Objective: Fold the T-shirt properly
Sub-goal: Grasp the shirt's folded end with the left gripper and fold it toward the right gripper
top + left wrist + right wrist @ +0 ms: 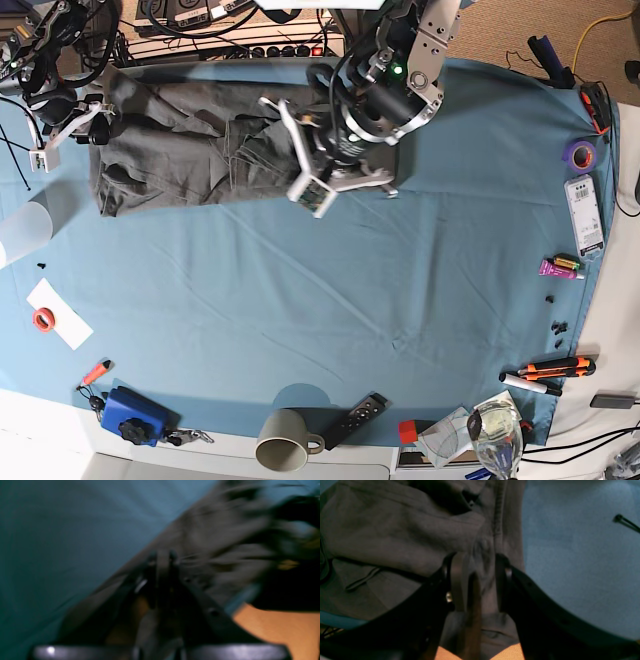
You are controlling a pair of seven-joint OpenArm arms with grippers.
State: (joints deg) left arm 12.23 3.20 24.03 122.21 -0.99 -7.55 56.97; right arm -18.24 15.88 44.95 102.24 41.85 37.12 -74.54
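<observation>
The dark grey T-shirt lies bunched in a long wrinkled band along the far left of the blue table cloth. In the right wrist view my right gripper is part open above a fold of the T-shirt near its ribbed collar. In the base view it sits at the shirt's left end. The left wrist view is motion-blurred; my left gripper is nearly shut above an edge of the T-shirt. In the base view the left arm covers the shirt's right end and hides its fingertips.
A mug, a remote and a blue box lie along the near edge. A plastic cup and a paper slip are at the left. Tape, markers and small tools sit at the right. Cables run along the back.
</observation>
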